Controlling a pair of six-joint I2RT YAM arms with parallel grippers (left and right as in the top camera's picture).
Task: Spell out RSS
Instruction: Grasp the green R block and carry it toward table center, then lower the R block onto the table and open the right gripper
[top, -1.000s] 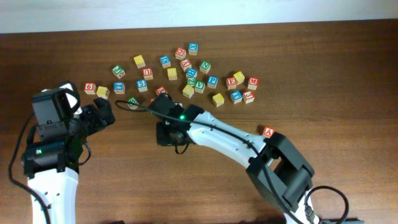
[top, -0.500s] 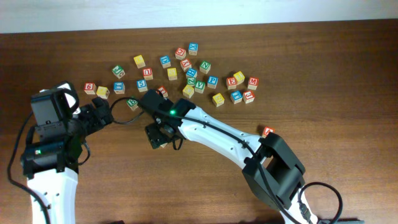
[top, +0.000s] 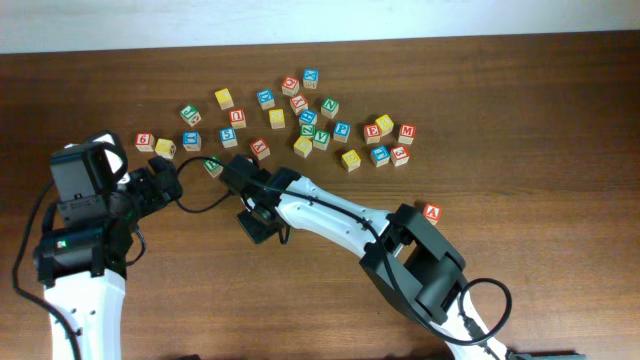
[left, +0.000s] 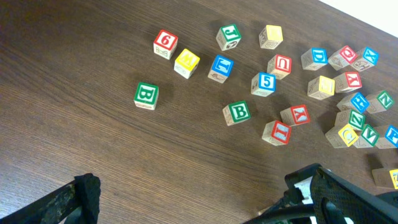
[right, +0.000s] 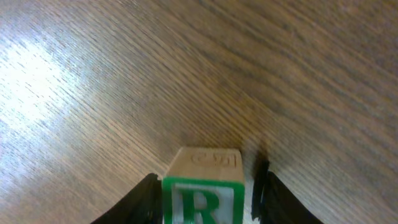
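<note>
My right gripper is closing around a wooden block with a green R that sits on bare wood at the table's left middle. In the overhead view the gripper hides the block. The other letter blocks lie scattered at the back. I cannot pick out an S with certainty; a blue block reads as 5 or S. My left gripper is open and empty, left of the right gripper, and its fingers frame bare wood.
A red A block lies alone to the right. Two green B blocks sit nearest the left gripper. The right arm stretches across the table's middle, a cable looping beside it.
The right gripper has moved left and slightly toward the front. The left arm has barely moved.
</note>
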